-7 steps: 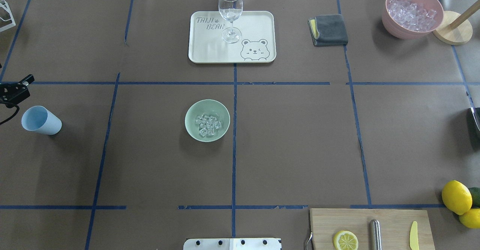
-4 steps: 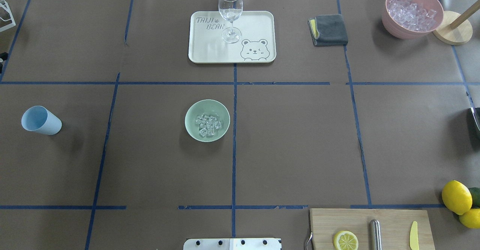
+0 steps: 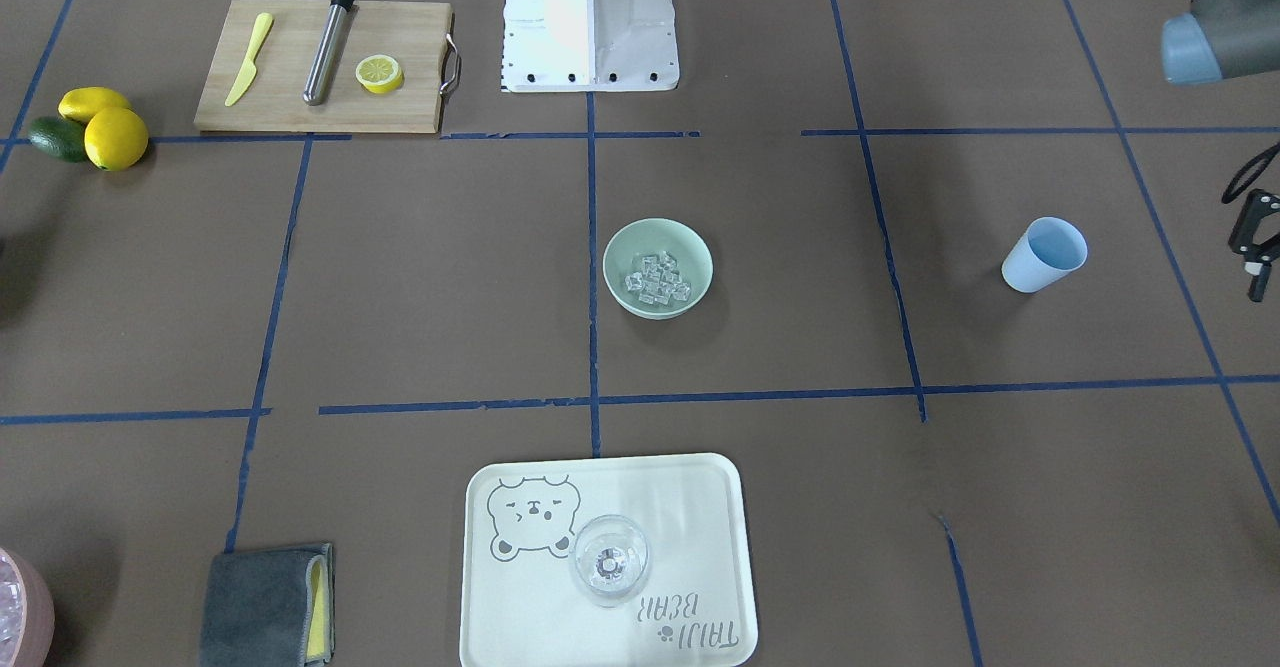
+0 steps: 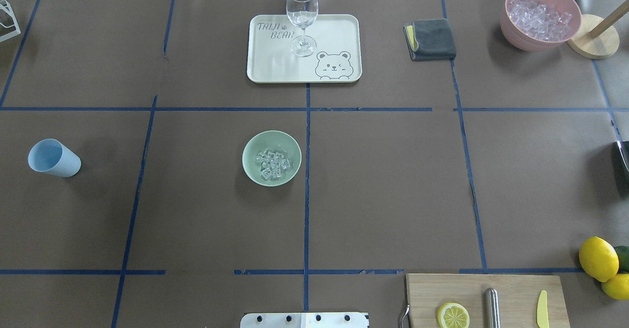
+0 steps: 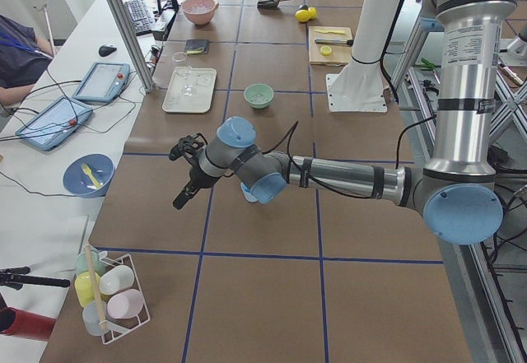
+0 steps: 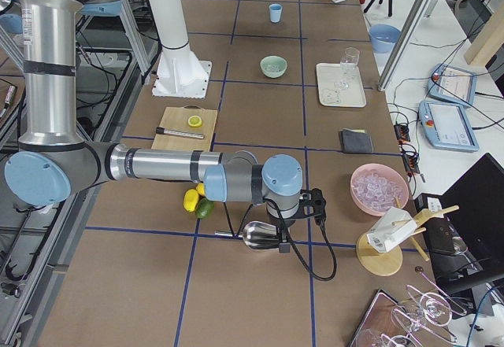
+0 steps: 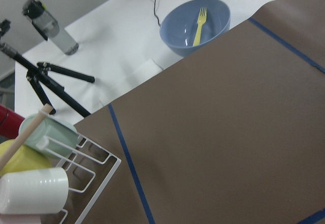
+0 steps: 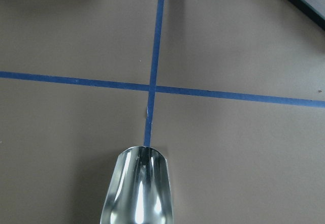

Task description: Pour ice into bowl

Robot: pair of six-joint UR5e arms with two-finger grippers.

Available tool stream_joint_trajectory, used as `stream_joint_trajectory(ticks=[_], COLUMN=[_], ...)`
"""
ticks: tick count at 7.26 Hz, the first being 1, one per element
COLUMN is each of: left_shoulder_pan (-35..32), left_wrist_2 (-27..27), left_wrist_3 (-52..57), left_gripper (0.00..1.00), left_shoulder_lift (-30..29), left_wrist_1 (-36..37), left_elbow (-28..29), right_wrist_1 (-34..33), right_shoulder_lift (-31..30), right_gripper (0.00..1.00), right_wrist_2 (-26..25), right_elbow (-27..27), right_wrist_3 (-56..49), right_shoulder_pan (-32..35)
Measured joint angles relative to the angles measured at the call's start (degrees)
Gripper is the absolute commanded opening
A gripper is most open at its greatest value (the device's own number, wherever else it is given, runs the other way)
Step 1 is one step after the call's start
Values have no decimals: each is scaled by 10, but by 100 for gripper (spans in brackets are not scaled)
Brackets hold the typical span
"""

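Fingers of the left gripper (image 3: 1254,247) show only as a dark sliver at the frame edge in the front-facing view, so their spread cannot be told. They touch nothing visible and sit well apart from the bowl (image 3: 697,245), beyond the light blue cup (image 3: 1043,255). The ice (image 3: 657,279) lies heaped inside the bowl.

Overhead view: the ice is in the bowl; neither gripper is in frame.

Exterior left view: the left gripper hangs above the table, well apart from the bowl.

Exterior right view: the right gripper (image 6: 309,204) is far from the bowl, with a metal scoop (image 6: 264,235) just below it.

Left wrist view: no fingers show.

Right wrist view: the scoop is empty, the fingers are out of frame, and the grip cannot be told.

Judged from this, the pour is done — nothing appears left.
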Motion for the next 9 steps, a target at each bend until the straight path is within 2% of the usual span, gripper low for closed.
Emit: stream_joint_trajectory(ticks=[2, 4, 7, 9], left_shoulder_pan=[-49, -79, -106, -107], left_wrist_2=[-68, -139, -157, -157], left_wrist_3=[22, 42, 108, 121], left_gripper=[100, 100, 100, 100], left_shoulder_lift=[-19, -12, 11, 7], left_wrist_1=[152, 245, 293, 319], left_elbow=[2, 1, -10, -8], right_wrist_1=[-6, -7, -2, 4], right_shoulder_lift=[11, 14, 20, 80], right_gripper=[100, 100, 100, 100], right_wrist_2=[27, 39, 34, 33], right_elbow=[13, 50, 175, 214], right_wrist_3=[2, 34, 208, 350], right_shoulder_pan=[-9, -42, -165, -252])
